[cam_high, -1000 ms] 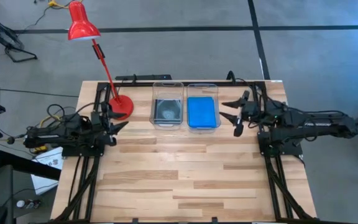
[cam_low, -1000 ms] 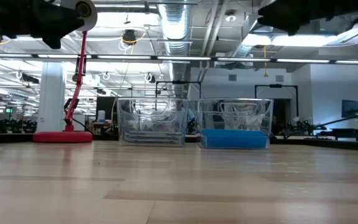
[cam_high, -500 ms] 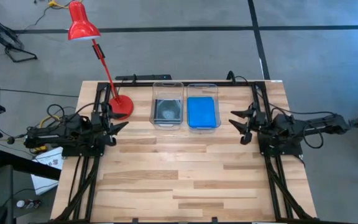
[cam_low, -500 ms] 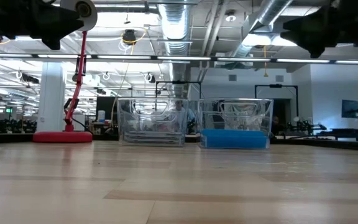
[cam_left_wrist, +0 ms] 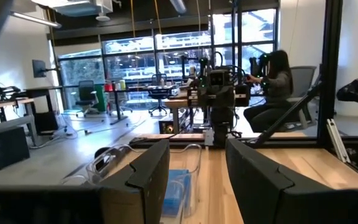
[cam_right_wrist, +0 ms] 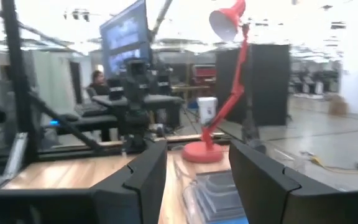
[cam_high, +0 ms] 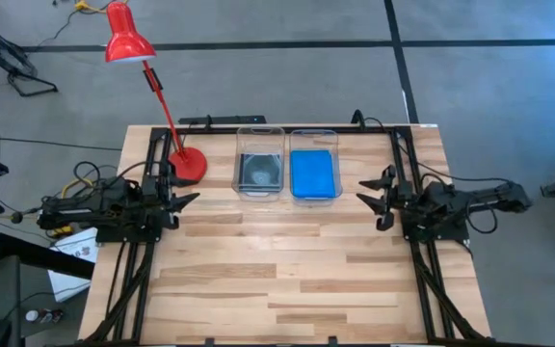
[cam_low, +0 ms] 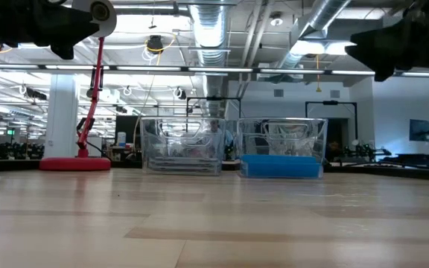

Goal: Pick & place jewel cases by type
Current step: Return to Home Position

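Note:
Two clear bins stand side by side at the table's far middle. The left bin (cam_high: 259, 162) holds clear, dark grey jewel cases (cam_high: 260, 173) lying flat. The right bin (cam_high: 314, 164) holds bright blue jewel cases (cam_high: 314, 175), which in the low view are a blue stack (cam_low: 280, 165) on the bin's floor. My left gripper (cam_high: 187, 199) hovers open at the table's left edge, pointing level toward the right. My right gripper (cam_high: 370, 199) hovers open at the right edge, pointing level toward the left, nothing between its fingers (cam_right_wrist: 143, 176).
A red desk lamp stands with its round base (cam_high: 187, 166) at the far left, beside the left bin, its head (cam_high: 123, 37) beyond the table. Bare wooden tabletop (cam_high: 277, 270) fills the near half. People sit at desks in the room behind (cam_left_wrist: 277, 81).
My right gripper has sunk and drawn back from beside the bins toward the table's right edge, and now points level above the table. The left arm and the bins have kept still.

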You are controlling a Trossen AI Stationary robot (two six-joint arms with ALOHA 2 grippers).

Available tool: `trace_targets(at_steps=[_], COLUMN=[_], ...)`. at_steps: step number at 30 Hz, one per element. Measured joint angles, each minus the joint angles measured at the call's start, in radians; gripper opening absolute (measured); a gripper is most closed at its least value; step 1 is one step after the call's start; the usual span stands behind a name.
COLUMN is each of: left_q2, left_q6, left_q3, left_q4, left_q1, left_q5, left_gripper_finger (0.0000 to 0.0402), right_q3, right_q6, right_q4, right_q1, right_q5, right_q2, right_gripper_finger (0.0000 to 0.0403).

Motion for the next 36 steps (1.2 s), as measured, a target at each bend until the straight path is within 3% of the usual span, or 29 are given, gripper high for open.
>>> trace_targets(at_steps=[3,10,16,23,27,36], left_q2=[0.000,0.000,0.000,0.001,0.001,0.002], left_q6=[0.001,0.005,0.007,-0.022,-0.042,-0.039], left_q3=[0.000,-0.001,-0.013,-0.145,-0.150,-0.150], left_q4=[-0.003,-0.064,-0.042,0.151,0.158,0.105], left_q1=[0.000,0.000,0.000,0.000,0.001,0.001], left_q5=[0.018,0.057,0.150,0.113,0.059,0.059], left_gripper_finger=[0.0153,0.0153,0.0153,0.0153,0.0153,0.0153], right_q3=[0.000,0.000,-0.001,-0.001,-0.002,-0.002], right_q6=[0.001,0.051,0.052,0.070,0.072,0.058], right_q4=[-0.034,-0.183,-0.224,-0.228,-0.227,-0.230], right_q1=[-0.042,-0.093,-0.093,-0.093,-0.093,-0.093], right_q5=[-0.062,-0.081,-0.080,-0.078,-0.066,-0.085], right_q2=[-0.029,-0.071,-0.100,-0.100,-0.100,-0.089], right_gripper_finger=[0.0161,0.0143,0.0128,0.0122,0.0123,0.0122])
